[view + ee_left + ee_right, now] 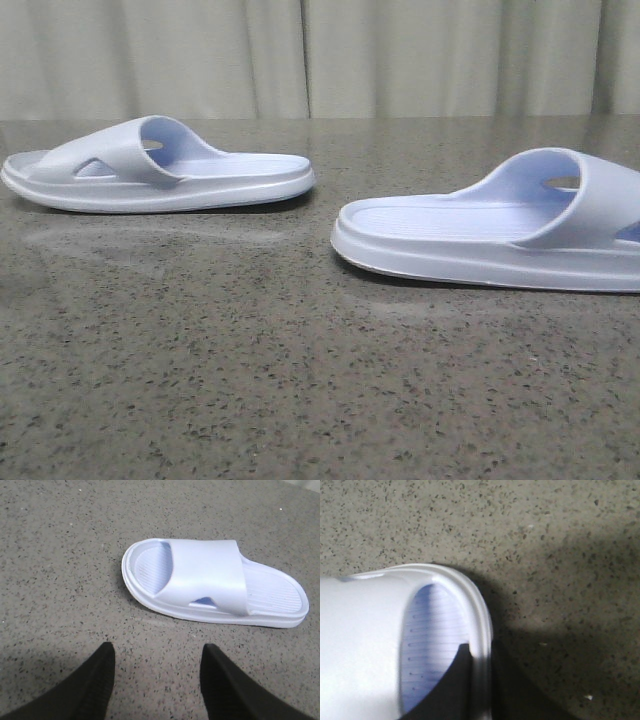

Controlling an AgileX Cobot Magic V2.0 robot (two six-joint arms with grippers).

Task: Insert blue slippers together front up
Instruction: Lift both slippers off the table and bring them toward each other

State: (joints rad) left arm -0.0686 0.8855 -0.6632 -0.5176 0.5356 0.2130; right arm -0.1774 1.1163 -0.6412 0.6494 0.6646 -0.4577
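Two pale blue slippers lie sole down on the speckled stone table (300,400). The left slipper (160,170) is at the far left, its toe pointing left. The right slipper (490,235) is at the right, its toe end cut off by the frame edge. Neither gripper shows in the front view. In the left wrist view my left gripper (157,650) is open and empty, a short way from the left slipper's (210,580) side. In the right wrist view my right gripper (481,652) straddles the right slipper's (370,645) toe rim. One finger (455,685) is on the ribbed footbed, and the other is dark outside the rim.
A pale curtain (320,55) hangs behind the table's far edge. A gap of bare table lies between the two slippers. A dark shadow falls on the table beside the right slipper's toe (545,670).
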